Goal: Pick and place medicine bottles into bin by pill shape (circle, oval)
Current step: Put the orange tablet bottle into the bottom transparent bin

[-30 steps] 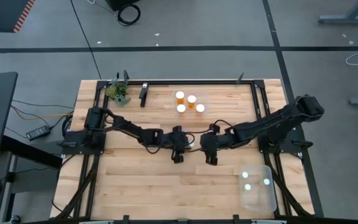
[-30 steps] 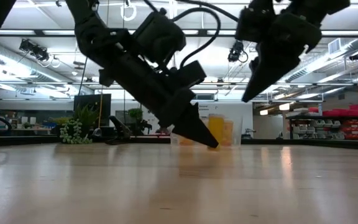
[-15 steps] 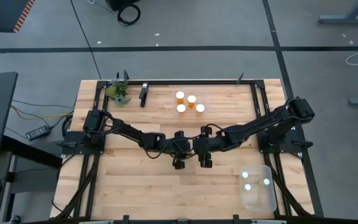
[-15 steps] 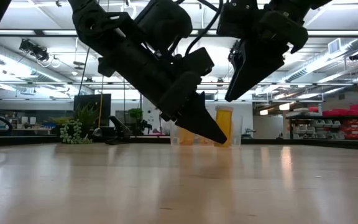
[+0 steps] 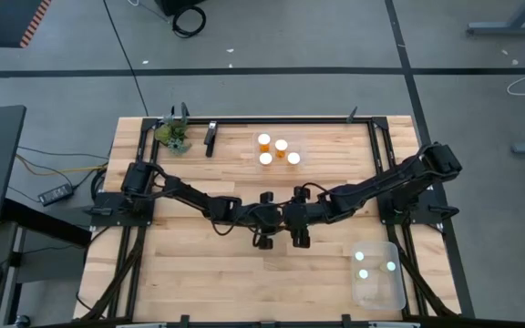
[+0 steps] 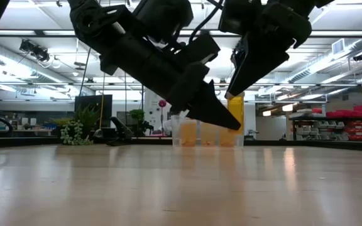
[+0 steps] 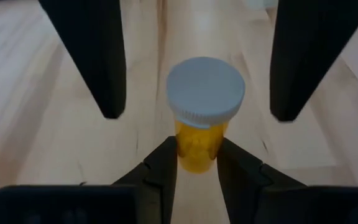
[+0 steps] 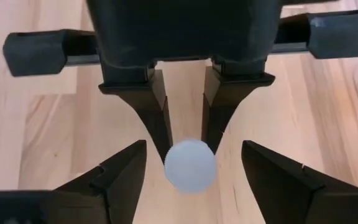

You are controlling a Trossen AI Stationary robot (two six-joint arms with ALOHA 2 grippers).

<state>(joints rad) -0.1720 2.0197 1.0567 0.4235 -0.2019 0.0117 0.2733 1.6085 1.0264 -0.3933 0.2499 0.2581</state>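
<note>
— So where is the bottle?
— The left gripper [image 7: 196,163] is clamped on the medicine bottle [image 7: 202,112] over the table [image 5: 199,282] centre, long axis across its fingers, white cap toward the right gripper [image 8: 191,163], whose fingers stand apart around it.
— Changed?
— The grippers have drawn closer since a second ago.
</note>
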